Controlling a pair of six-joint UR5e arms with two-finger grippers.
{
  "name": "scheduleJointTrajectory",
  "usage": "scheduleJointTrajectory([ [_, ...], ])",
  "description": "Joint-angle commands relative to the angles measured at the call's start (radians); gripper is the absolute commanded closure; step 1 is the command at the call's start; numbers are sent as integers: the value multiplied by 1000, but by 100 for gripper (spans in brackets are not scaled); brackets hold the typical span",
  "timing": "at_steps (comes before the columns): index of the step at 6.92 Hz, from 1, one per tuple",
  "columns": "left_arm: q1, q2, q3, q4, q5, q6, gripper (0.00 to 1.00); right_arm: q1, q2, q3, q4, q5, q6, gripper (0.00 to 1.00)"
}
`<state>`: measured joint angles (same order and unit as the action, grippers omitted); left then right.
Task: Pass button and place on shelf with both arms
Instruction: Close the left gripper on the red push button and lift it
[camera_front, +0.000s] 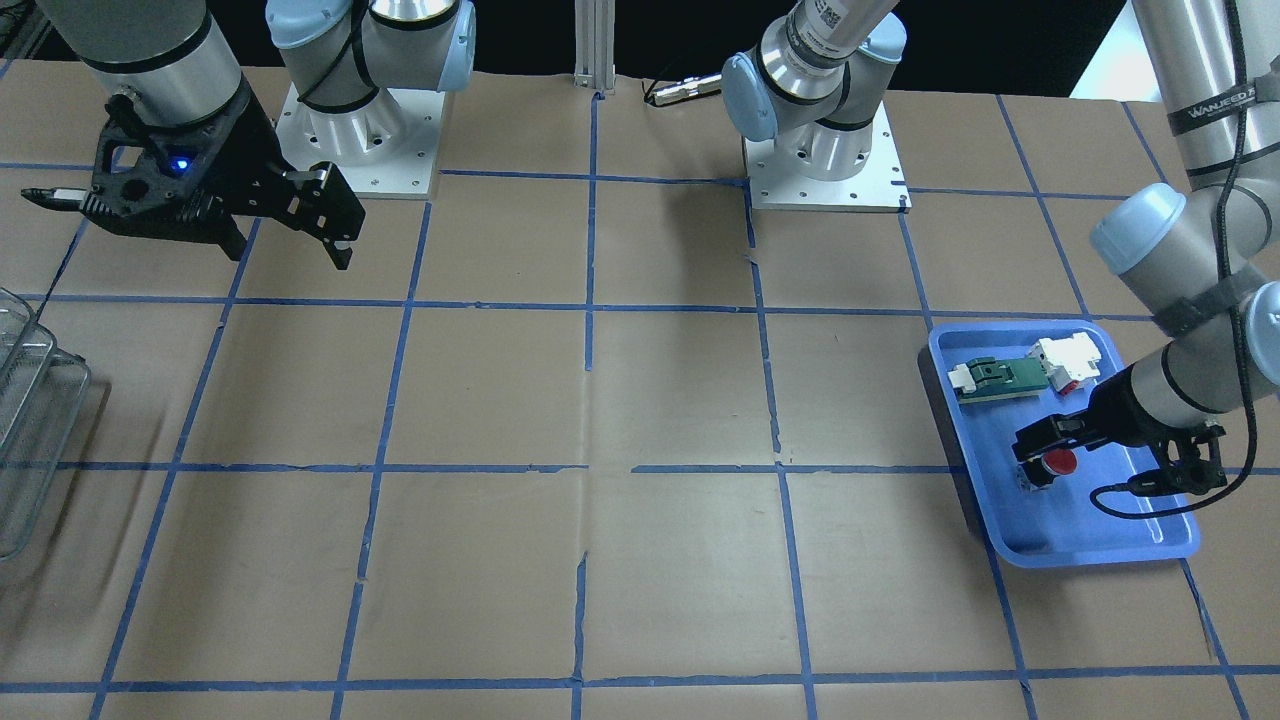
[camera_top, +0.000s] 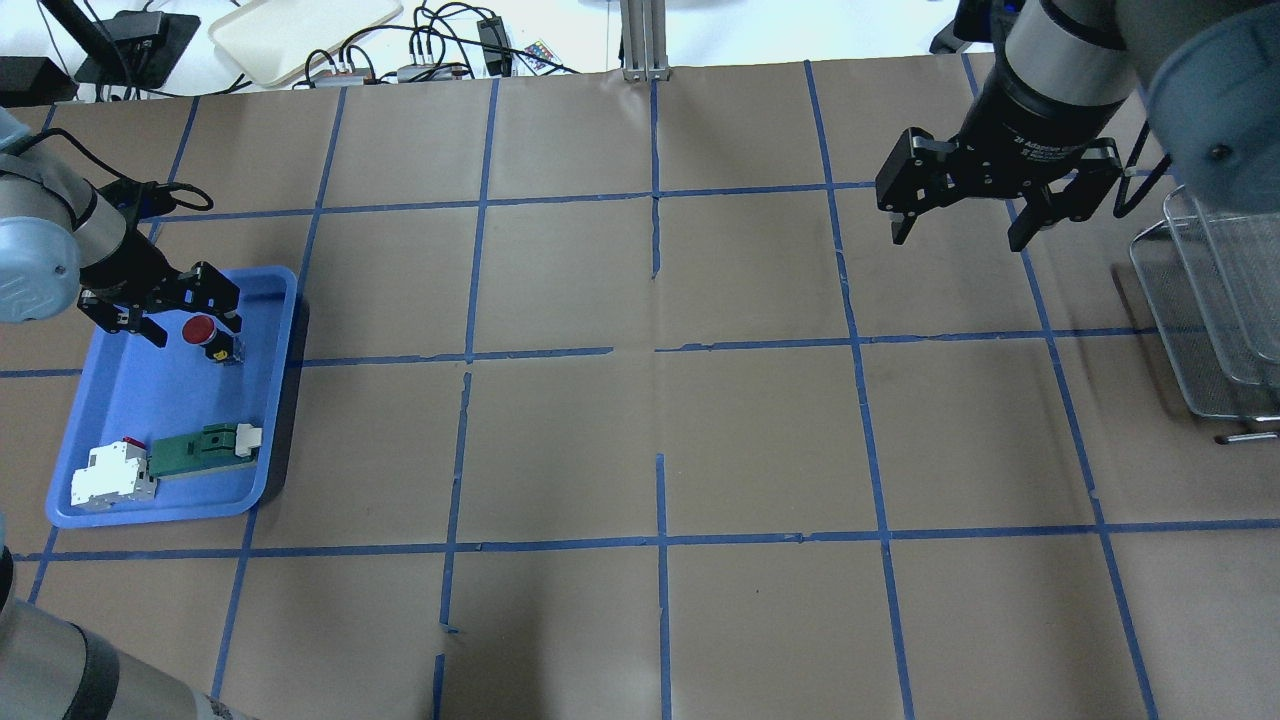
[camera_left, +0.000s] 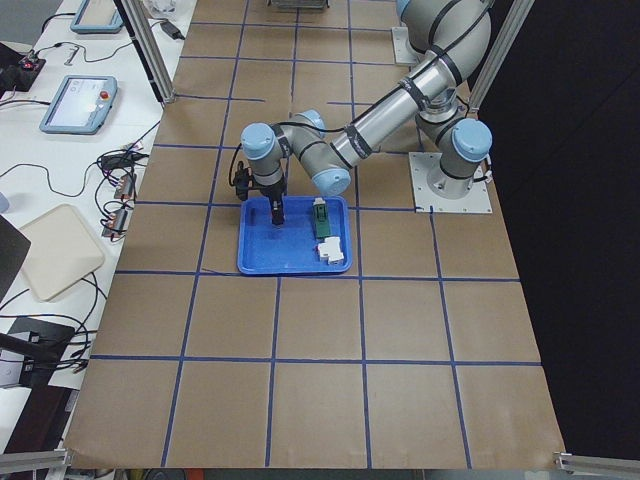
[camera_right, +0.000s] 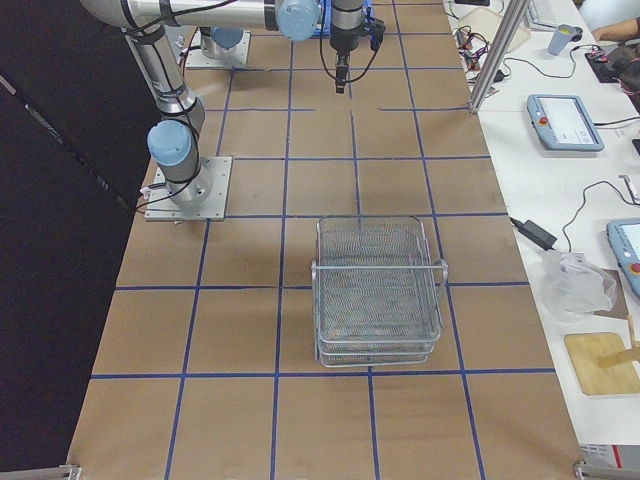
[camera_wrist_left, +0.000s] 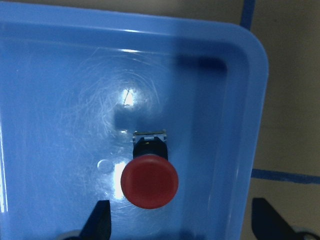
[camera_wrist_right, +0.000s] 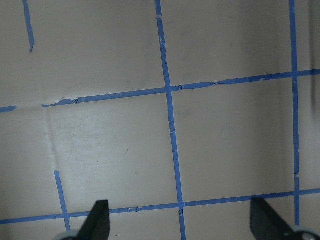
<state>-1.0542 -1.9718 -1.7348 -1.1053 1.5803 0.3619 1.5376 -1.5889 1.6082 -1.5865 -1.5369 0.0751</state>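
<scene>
Shelf (camera_right: 378, 290), well apart from the tray (camera_top: 130, 420); right gripper (camera_top: 957, 238), wide open and empty, far from the tray; left gripper (camera_top: 190, 335), open over the tray, jaws either side of the button (camera_wrist_left: 149, 181) near the tray's corner, not touching; probably light, rigid, slick-capped: best gripped across its dark body

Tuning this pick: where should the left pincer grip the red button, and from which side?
On the button, probably the dark body behind the cap, from above, one finger either side: the round cap gives no flat faces, and the open left pincer straddles it.
</scene>
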Motion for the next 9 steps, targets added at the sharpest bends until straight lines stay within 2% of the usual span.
scheduleJointTrajectory([
  [1, 3, -27, 4, 24, 0, 3, 12, 1, 1, 1, -1, 1, 0, 0],
  [3, 3, -13, 4, 16, 0, 8, 93, -2, 1, 1, -6, 1, 0, 0],
  [4, -1, -1, 7, 10, 0, 9, 100, -2, 1, 1, -6, 3, 0, 0],
  [6, -21, 28, 14, -8, -20, 73, 100, -2, 1, 4, -33, 1, 0, 0],
  [7, -52, 81, 36, -192, -175, 54, 100, -2, 1, -1, -33, 0, -12, 0],
  [8, -75, 115, 88, -367, -262, -27, 100, -8, 0, -7, -33, 1, -17, 0],
  [9, -104, 146, 124, -545, -413, -122, 100, -11, -6, -20, -33, 4, -41, 0],
])
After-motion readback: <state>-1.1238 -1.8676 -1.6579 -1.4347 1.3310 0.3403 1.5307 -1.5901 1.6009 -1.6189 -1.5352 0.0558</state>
